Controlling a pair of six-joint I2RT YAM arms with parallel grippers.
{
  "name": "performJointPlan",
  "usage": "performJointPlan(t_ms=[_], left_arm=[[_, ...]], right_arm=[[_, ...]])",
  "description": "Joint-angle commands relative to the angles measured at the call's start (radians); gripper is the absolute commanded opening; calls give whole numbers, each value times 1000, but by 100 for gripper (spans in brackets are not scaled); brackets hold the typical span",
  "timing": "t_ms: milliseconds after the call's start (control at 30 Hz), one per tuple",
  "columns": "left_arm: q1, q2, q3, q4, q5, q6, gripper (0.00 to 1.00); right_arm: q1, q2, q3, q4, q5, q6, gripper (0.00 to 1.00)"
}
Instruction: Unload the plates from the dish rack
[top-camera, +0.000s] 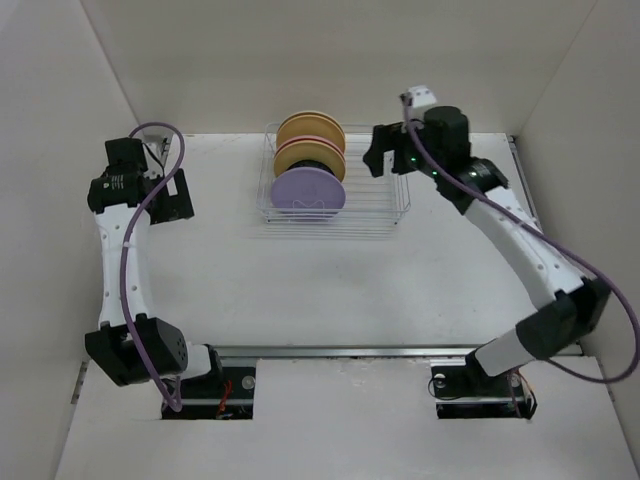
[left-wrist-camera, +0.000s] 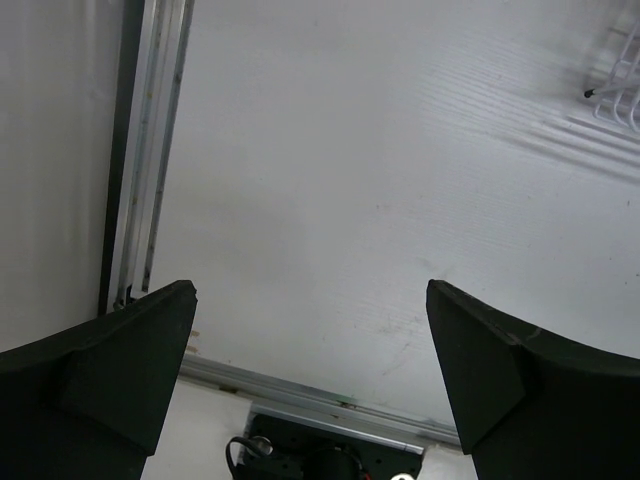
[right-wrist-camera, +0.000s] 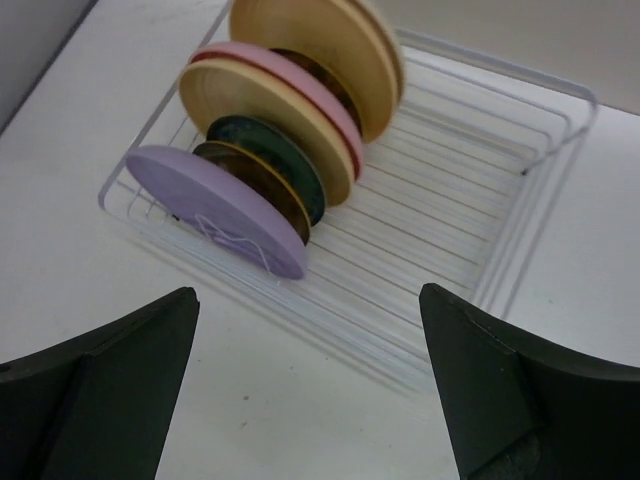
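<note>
lavender plate (right-wrist-camera: 215, 205) foremost, on edge in dish rack (right-wrist-camera: 450, 190), ahead-left of nearer right gripper (right-wrist-camera: 308, 300); left gripper (left-wrist-camera: 310, 290) well apart; both jaws spread, empty.

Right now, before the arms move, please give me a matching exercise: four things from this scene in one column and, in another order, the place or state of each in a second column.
Column one:
1. lavender plate
2. teal plate
3. left gripper
4. right gripper

Column two:
a. open, over bare table, left of the dish rack
b. open, by the right side of the rack
c. at the near end of the row
d. small, third from the near end of the row

Pairs: 1-c; 2-d; 3-a; 4-b.
</note>
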Motion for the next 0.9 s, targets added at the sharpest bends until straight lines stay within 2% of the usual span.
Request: performJointPlan(t_ms=[0, 100, 133, 233, 400, 567, 600, 667, 700, 833, 867], left_arm=[[4, 23, 100, -20, -8, 21, 100], [4, 55, 136, -20, -8, 21, 100], [4, 65, 145, -31, -8, 30, 100], [4, 108, 171, -51, -8, 30, 100], [4, 141, 171, -51, -17, 30, 100], [4, 150, 150, -51, 2, 30, 100], [4, 150, 139, -51, -7, 30, 100], [4, 150, 130, -51, -16, 30, 100], [4, 150, 130, -51, -16, 30, 100], [4, 150, 120, -33, -16, 30, 100], [4, 150, 108, -33, -27, 30, 100]], right_arm=[[68, 119, 93, 50, 14, -182, 97], [77, 246, 156, 69, -125, -229, 89], [77, 280, 177, 69, -157, -239, 78], [96, 403, 248, 69, -214, -253, 57], [105, 504, 291, 133, -214, -253, 57], [105, 572, 335, 133, -224, -262, 52], [105, 572, 335, 133, -224, -262, 43], [105, 572, 320, 165, -184, -262, 32], [105, 563, 311, 165, -173, -262, 23], [116, 514, 280, 184, -81, -299, 6], [116, 496, 238, 219, -16, -314, 3]])
